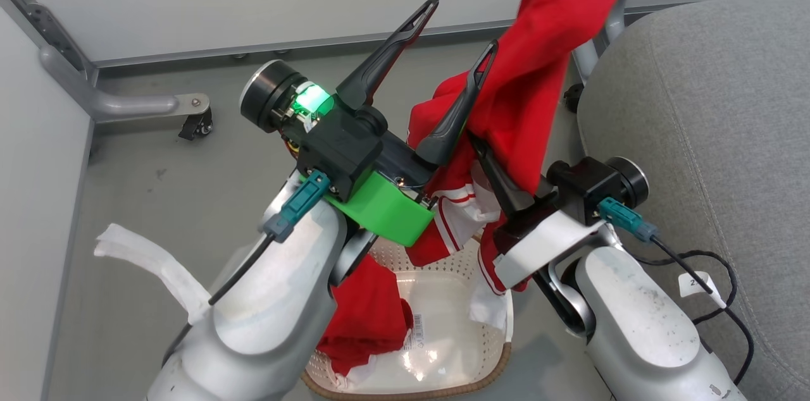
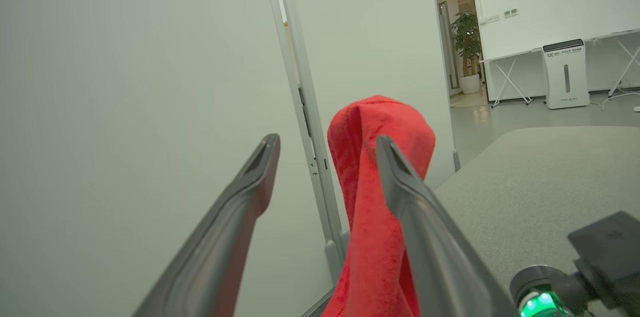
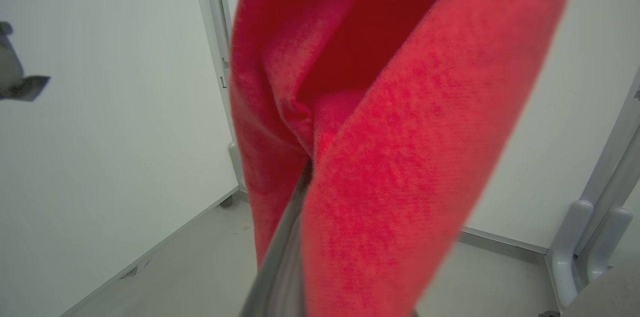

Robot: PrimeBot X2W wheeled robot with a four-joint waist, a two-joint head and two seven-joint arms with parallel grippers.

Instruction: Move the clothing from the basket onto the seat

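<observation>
Red garment [image 1: 538, 59] held up above the basket [image 1: 503, 357], beside the seat [image 1: 709, 104].
Right pincer [image 1: 487, 160], tips buried in cloth, seems pressed together on it; left pincer [image 1: 461, 26] spread and empty, just beside the cloth. A second garment [image 1: 367, 319] lies in the basket.

Bright, even indoor light, soft shadows; the clothing [image 3: 390, 167] blurs at close range.
</observation>
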